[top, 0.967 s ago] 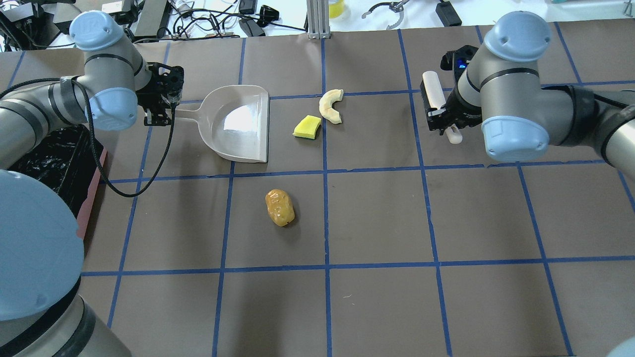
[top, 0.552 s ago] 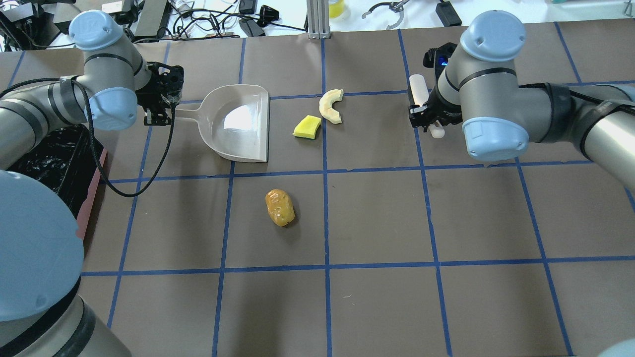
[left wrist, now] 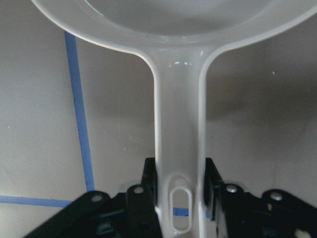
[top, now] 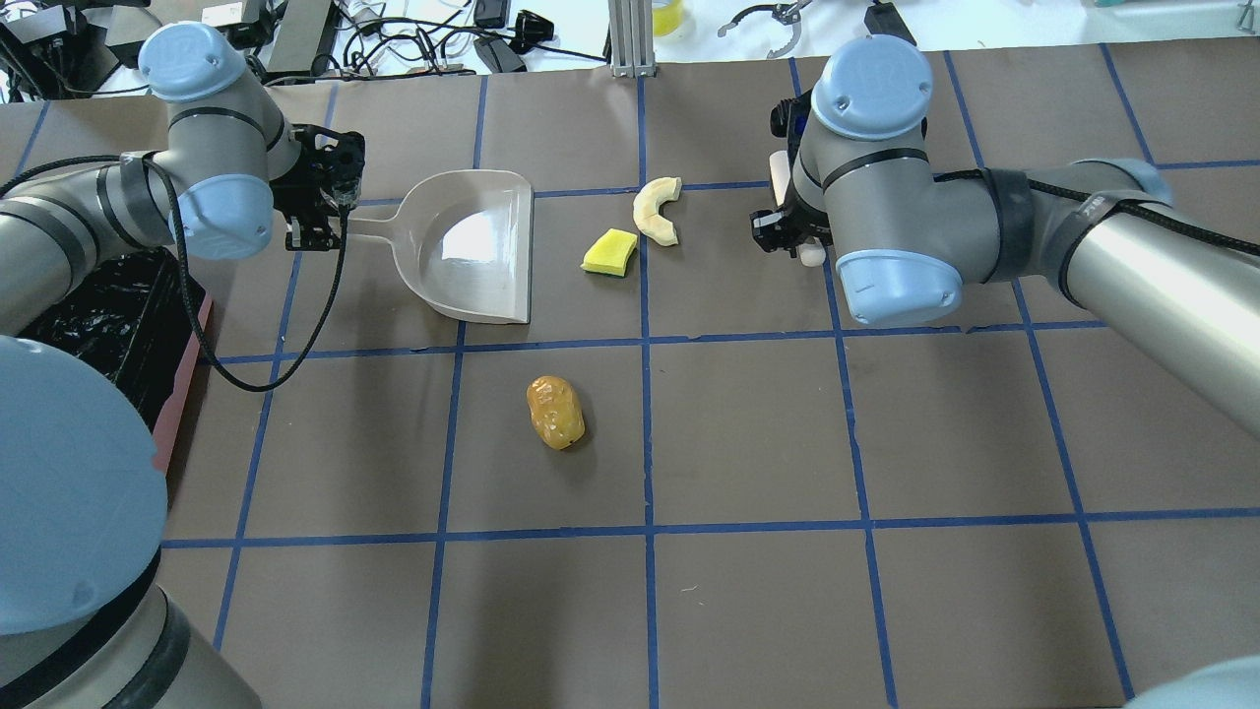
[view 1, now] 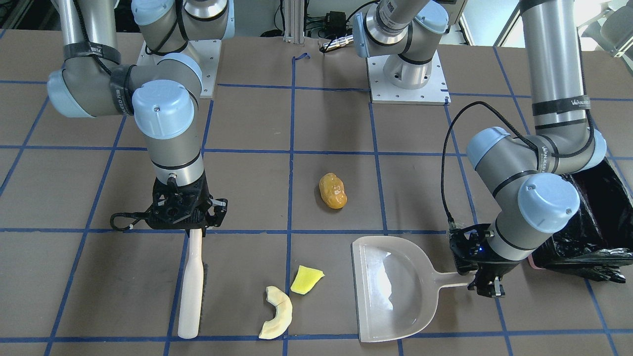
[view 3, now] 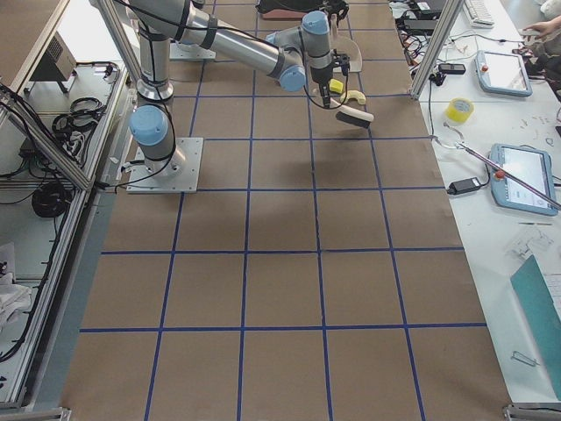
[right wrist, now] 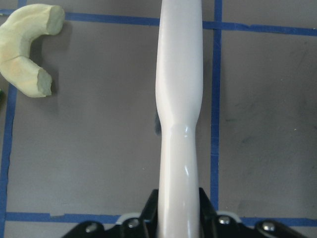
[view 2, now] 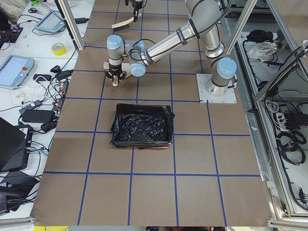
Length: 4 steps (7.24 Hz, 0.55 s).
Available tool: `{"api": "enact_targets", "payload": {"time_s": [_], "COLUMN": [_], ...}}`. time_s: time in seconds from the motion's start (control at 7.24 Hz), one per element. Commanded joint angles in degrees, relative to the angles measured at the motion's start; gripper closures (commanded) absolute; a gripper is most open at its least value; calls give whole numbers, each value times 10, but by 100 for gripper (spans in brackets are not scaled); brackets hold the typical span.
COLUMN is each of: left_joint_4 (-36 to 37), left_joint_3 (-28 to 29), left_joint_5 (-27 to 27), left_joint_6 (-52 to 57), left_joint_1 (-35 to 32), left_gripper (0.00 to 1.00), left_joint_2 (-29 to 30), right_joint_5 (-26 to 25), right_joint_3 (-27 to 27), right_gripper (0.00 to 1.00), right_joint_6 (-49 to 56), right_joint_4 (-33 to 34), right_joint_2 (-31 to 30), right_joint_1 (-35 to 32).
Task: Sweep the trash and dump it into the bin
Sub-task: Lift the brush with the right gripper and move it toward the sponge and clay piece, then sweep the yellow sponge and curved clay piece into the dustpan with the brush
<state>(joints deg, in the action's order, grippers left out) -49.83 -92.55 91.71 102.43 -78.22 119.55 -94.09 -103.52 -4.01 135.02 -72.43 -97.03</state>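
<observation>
The orange-brown lump [top: 556,413] lies mid-table. The yellow wedge [top: 609,252] and the cream crescent [top: 657,209] lie side by side, right of the mouth of the pale dustpan [top: 477,246]. My left gripper [top: 320,212] is shut on the dustpan handle [left wrist: 179,124], and the pan rests on the table. My right gripper [view 1: 190,225] is shut on a cream-handled brush [view 1: 191,284]. The brush stands just right of the crescent [right wrist: 27,49], apart from it. The pink-sided bin [top: 182,394] with its black bag stands at the left edge, behind my left arm.
The table is brown paper with a blue tape grid. Cables, tools and an aluminium post [top: 630,39] sit beyond the far edge. The arm bases [view 1: 405,74] stand at the robot's side of the table.
My right arm has moved left with the brush, from the right part of the table to close beside the crescent. The left arm, dustpan and scraps have not moved.
</observation>
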Motion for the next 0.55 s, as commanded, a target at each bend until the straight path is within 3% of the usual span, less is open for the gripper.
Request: {"api": "enact_targets", "payload": {"time_s": [0.0,0.41], "left_joint_4": [0,-2], "left_joint_3": [0,0], "left_joint_5": [0,0], "left_joint_6": [0,0], "left_joint_1": [0,0], "left_gripper": [100,100], "left_joint_2": [1,0], "right_joint_5": [0,27], "right_joint_3": [7,3], "right_gripper": [100,100], "right_joint_6": [-19,-25], "right_joint_4": [27,87], "right_joint_2": [4,9], "right_joint_1": [-14,-36]}}
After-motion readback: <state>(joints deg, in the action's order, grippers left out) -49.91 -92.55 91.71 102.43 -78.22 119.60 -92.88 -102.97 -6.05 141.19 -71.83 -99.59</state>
